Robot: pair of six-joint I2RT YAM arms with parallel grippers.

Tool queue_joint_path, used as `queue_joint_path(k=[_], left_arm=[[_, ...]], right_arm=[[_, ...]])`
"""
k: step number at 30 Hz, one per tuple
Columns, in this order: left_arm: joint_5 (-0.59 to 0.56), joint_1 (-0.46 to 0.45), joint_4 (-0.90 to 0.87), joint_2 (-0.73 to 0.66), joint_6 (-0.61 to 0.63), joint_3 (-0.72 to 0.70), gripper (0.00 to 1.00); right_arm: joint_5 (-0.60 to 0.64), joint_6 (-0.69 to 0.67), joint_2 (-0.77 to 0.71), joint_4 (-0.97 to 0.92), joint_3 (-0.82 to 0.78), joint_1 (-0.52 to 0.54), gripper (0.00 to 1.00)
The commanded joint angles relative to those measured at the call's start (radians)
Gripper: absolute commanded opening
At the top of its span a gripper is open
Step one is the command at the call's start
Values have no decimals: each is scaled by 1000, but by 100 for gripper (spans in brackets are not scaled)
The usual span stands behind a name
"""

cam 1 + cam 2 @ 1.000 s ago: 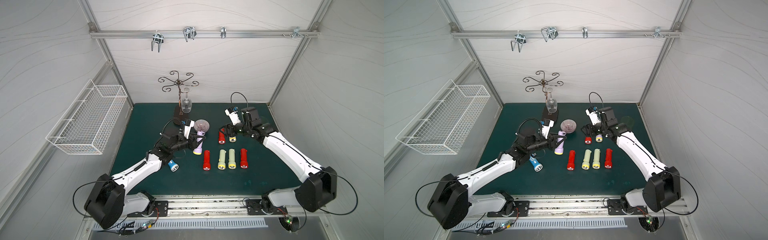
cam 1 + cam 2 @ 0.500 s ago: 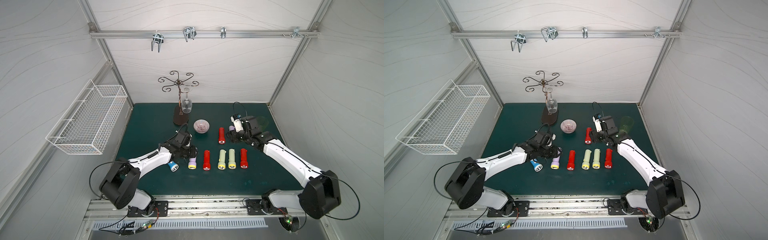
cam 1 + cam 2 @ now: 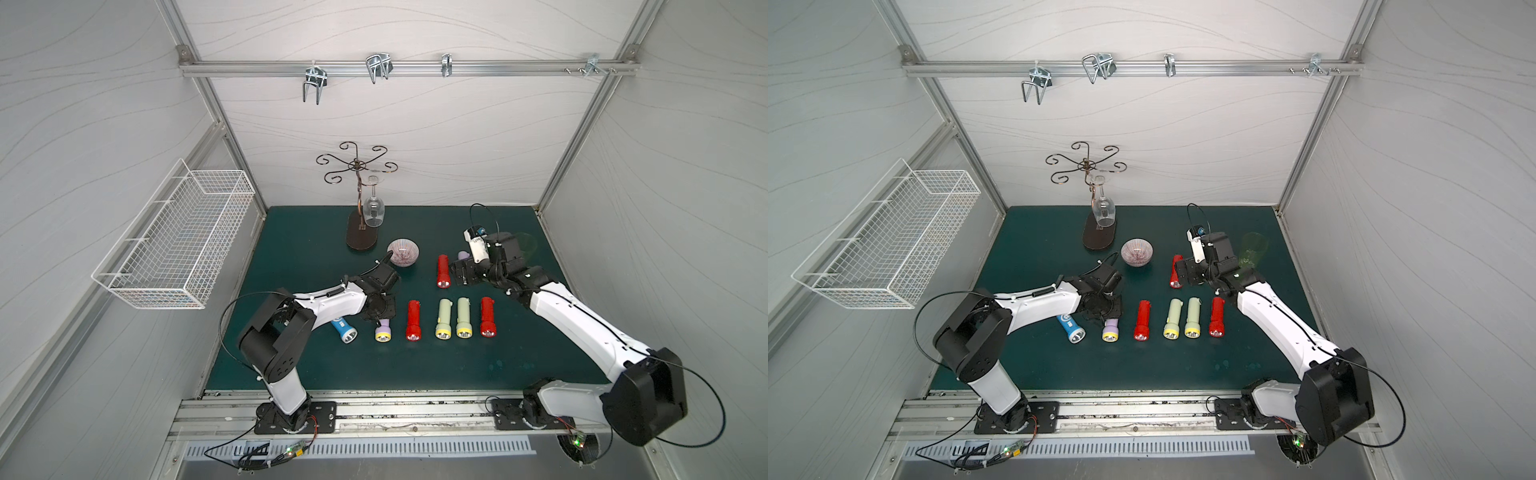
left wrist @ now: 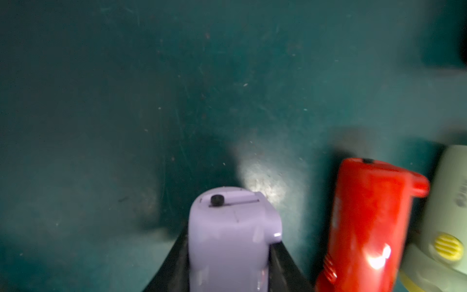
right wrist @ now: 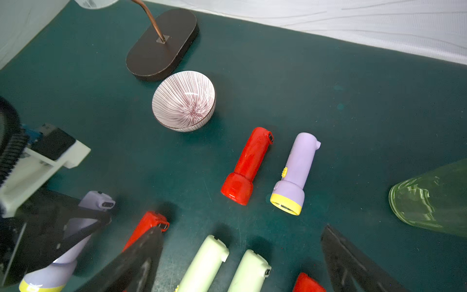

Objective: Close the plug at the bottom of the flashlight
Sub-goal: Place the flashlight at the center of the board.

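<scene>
A lilac flashlight [image 3: 383, 330] [image 3: 1110, 330] lies in the front row on the green mat, yellow head toward the front. My left gripper [image 3: 380, 311] [image 4: 230, 242] is shut on its body. In the left wrist view its bottom end carries a small black plug [image 4: 217, 199]. My right gripper [image 3: 460, 275] [image 5: 241, 228] stands open and empty above the mat, beside a red flashlight [image 3: 443, 272] [image 5: 246, 166] and a second lilac flashlight [image 3: 462, 254] [image 5: 295, 174] that lie behind the row.
The row also holds a blue flashlight [image 3: 344, 330], red ones [image 3: 412, 320] [image 3: 487, 316] and two pale green ones [image 3: 443, 319] [image 3: 464, 318]. Behind stand a striped bowl [image 3: 403, 251], a glass rack [image 3: 362, 235] and a green glass [image 3: 1252, 249].
My left arm has brought the lilac flashlight down from beside the bowl to second from the left in the row. My right gripper has opened wide and drawn back a little.
</scene>
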Motion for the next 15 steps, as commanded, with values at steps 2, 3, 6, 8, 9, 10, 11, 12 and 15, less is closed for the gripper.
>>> queue_joint_path(k=[2,3,6,8,9,10,11,12,15], left_arm=[[-33,-11,-25,38,-17,62,0],[-34,-14,-27,48,-19,65,0],[-36,-18,-36,79,-25,74,9],[-34,-18,-42,95,-25,81,14],[-34,-18,-45,102,-24,84,17],[-37,-18,-50,104,-22,87,20],[-41,-19,-52,105,-22,87,22],[-44,-19,-51,102,-17,86,26],[-66,-19,-53,84,-13,84,36]], right_arm=[[12,9,-62,131,-77,7,99],[11,3,-70,140,-85,7,99],[2,2,-72,115,-70,7,99],[-4,13,-64,102,-55,7,99],[-9,20,-57,93,-47,7,99],[-12,27,-46,70,-33,7,99],[-17,24,-36,52,-22,5,99],[-12,19,-27,40,-13,5,99],[5,18,-15,31,-12,2,99]])
